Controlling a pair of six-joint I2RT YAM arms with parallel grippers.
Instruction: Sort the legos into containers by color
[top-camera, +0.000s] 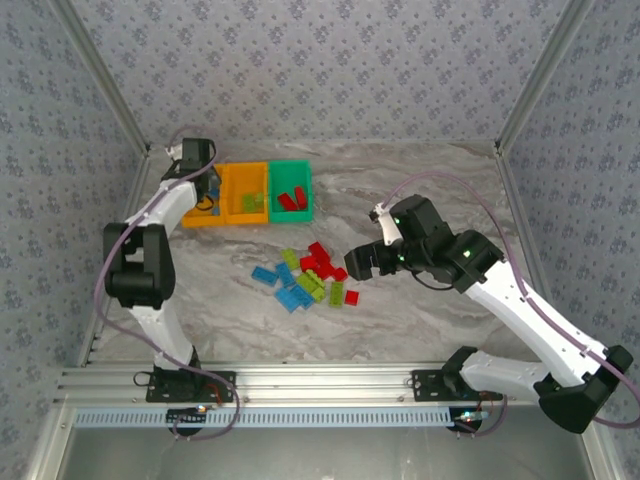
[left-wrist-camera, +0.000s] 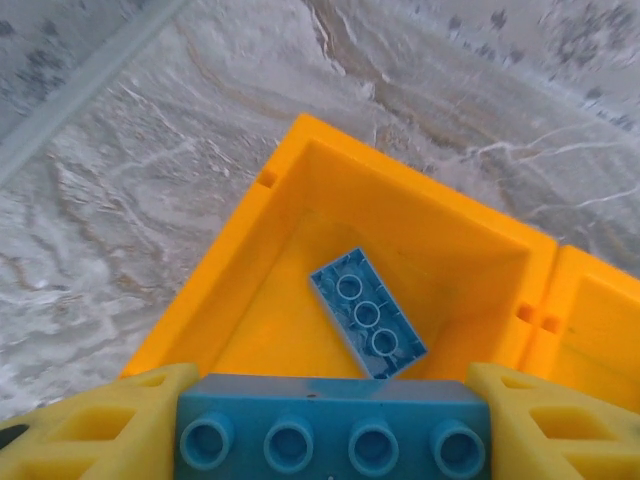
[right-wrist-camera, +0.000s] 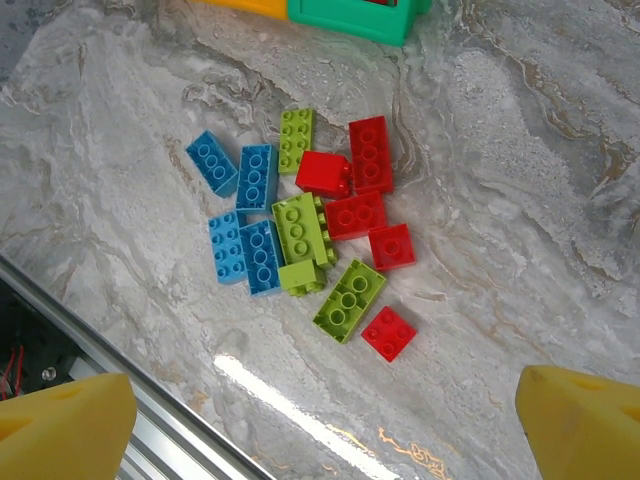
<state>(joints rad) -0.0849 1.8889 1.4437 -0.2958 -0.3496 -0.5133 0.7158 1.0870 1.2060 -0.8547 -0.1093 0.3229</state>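
Four blue legos (right-wrist-camera: 257, 177), five red ones (right-wrist-camera: 370, 153) and four lime ones (right-wrist-camera: 349, 300) are lying loose on the counter (right-wrist-camera: 500, 200). Three bins (top-camera: 246, 221) are standing joined, two orange and one green.

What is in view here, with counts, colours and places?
Bins: 3 joined, two orange, one green; far left of table.
Blue legos: 4 in pile, 1 in left bin, 1 held.
Lime legos: about 4 in pile, some in middle bin.
Red legos: 5 in pile, some in green bin.
Table: 1, grey marbled.
Left end effector: shut on blue lego over left bin.
Right end effector: open, right of pile.
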